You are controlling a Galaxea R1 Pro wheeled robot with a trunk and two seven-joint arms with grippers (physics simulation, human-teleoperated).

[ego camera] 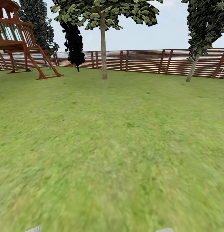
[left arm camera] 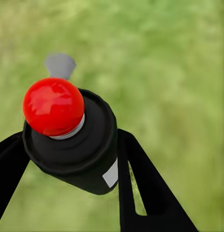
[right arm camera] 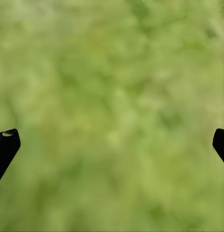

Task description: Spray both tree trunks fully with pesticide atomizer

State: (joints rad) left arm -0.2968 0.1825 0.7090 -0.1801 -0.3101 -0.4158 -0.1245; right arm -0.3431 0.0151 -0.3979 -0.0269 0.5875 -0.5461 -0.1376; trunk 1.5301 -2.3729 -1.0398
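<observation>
The pesticide atomizer (left arm camera: pixel 78 145) is a black can with a red ball cap (left arm camera: pixel 52 106) and a grey nozzle. My left gripper (left arm camera: pixel 70 140) is shut on it, one black finger (left arm camera: pixel 141 188) on each side of the can, above blurred grass. My right gripper (right arm camera: pixel 112 140) is open with nothing between its fingertips, over the lawn. In the head view a tree with a slim straight tan-grey trunk (ego camera: pixel 103 54) and a light green crown stands far ahead near the fence. At the far right stands another tree with a leaning pale trunk (ego camera: pixel 192 70) and a darker crown.
A brown slatted fence (ego camera: pixel 147 61) closes off the back of the lawn (ego camera: pixel 112 145). A wooden play tower with a ladder (ego camera: pixel 25 42) stands at the far left. Beside it, a dark narrow tree (ego camera: pixel 75 45) stands by the fence.
</observation>
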